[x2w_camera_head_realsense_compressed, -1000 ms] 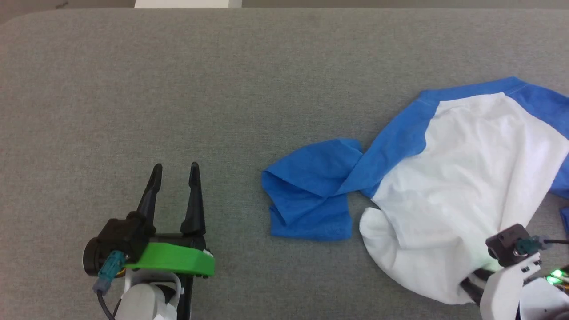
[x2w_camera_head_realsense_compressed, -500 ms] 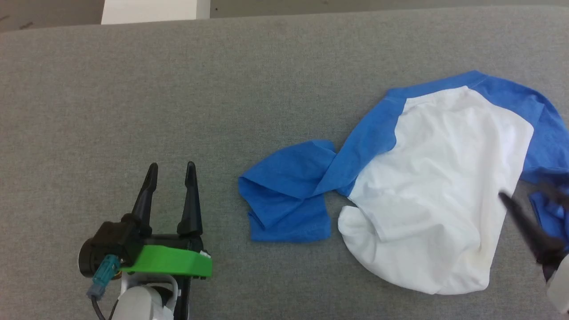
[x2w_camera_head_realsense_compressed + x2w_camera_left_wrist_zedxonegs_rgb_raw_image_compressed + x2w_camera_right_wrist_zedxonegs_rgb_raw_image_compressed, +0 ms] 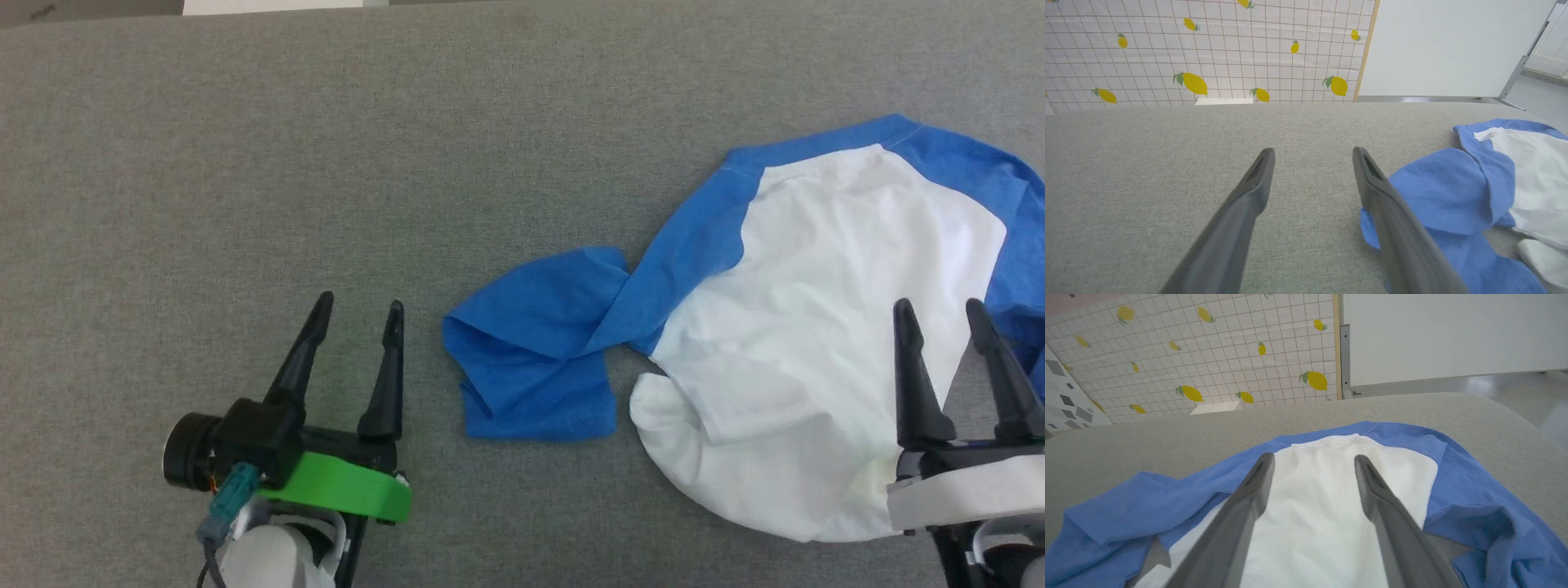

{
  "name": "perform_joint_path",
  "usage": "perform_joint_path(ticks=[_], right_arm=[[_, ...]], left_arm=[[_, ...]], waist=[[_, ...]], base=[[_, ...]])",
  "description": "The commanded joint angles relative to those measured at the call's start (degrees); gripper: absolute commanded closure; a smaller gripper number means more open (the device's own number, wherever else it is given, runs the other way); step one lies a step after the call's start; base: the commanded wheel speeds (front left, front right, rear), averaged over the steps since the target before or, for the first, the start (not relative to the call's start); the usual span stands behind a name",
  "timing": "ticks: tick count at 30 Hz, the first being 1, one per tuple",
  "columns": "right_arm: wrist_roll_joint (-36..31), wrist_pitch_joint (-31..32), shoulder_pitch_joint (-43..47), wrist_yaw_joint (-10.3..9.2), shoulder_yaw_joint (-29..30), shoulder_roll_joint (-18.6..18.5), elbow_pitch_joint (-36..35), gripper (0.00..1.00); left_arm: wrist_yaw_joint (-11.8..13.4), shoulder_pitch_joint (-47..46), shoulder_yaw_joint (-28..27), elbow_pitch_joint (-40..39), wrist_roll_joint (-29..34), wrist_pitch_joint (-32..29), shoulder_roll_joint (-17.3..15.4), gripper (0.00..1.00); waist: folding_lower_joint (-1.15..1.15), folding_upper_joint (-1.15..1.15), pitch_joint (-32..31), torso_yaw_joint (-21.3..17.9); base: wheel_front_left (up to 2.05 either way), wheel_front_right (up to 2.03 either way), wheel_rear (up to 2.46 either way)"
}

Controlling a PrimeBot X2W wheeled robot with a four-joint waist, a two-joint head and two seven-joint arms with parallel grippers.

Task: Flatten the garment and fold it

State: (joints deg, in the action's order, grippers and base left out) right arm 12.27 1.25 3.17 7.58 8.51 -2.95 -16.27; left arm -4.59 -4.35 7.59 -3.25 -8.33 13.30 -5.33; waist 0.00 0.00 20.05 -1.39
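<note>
The T-shirt (image 3: pixel 816 359) is white with royal-blue sleeves and shoulders, on a plain grey table (image 3: pixel 408 163). Beyond the table, a backdrop (image 3: pixel 1208 49) shows yellow lemons on a white grid. The left pincer (image 3: pixel 361 300) is black, with a green mount (image 3: pixel 343 490).

Left gripper (image 3: pixel 360 300): two long, tapered black fingers (image 3: pixel 300 355) on a bright green plastic bracket (image 3: pixel 343 490), beside a black cylindrical camera housing (image 3: pixel 192 462) and a teal cable connector (image 3: pixel 231 498). Right gripper (image 3: pixel 938 302): matching black fingers on a white moulded shell (image 3: pixel 963 494).
</note>
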Motion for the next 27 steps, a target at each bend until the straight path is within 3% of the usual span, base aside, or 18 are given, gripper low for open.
perform_joint_path(ticks=[1, 17, 18, 19, 23, 27], right_arm=[[0.1, -1.13, -0.04, -0.09, -0.42, 0.03, 1.03, 0.0], [-1.3, -2.11, -2.63, -0.09, -0.17, 0.06, 2.87, 0.0], [-1.22, -2.11, -2.66, -0.09, -0.28, 0.06, 2.93, 0.0], [-1.15, -2.11, -2.72, -0.09, -0.39, 0.07, 2.99, 0.0], [-1.03, -2.17, -2.82, -0.09, -0.38, 0.07, 3.2, 0.0], [-1.18, -2.08, -2.44, -0.09, 0.53, 0.07, 3.45, 0.0]], left_arm=[[-0.48, -0.36, 0.72, -0.08, 0.73, -1.13, -0.71, 0.0], [-2.37, -4.1, 11.44, 1.19, -2.42, -32.44, -2.74, 0.0], [-2.42, -4.35, 11.98, 1.63, -2.86, -33.55, -2.69, 0.27], [-2.5, -4.79, 12.68, 1.88, -3.29, -34.39, -2.75, 1.0], [-2.53, -5.99, 13.08, 1.08, -4.78, -34.62, -2.72, 1.0], [-1.87, -5.78, 10.07, -1.89, -8.32, -32.31, -1.96, 1.0]], waist=[[0.0, 0.0, 0.06, 0.02], [0.0, 0.0, 1.62, 0.23], [0.0, 0.0, 1.68, 0.19], [0.0, 0.0, 1.75, 0.13], [0.0, 0.0, 1.69, 0.18], [0.0, 0.0, 0.46, 1.25]], base=[[0.0, 0.0, 0.0], [0.0, 0.0, 0.0], [0.0, 0.0, 0.0], [0.0, 0.0, 0.0], [0.0, 0.0, 0.0], [0.0, 0.0, 0.0]])
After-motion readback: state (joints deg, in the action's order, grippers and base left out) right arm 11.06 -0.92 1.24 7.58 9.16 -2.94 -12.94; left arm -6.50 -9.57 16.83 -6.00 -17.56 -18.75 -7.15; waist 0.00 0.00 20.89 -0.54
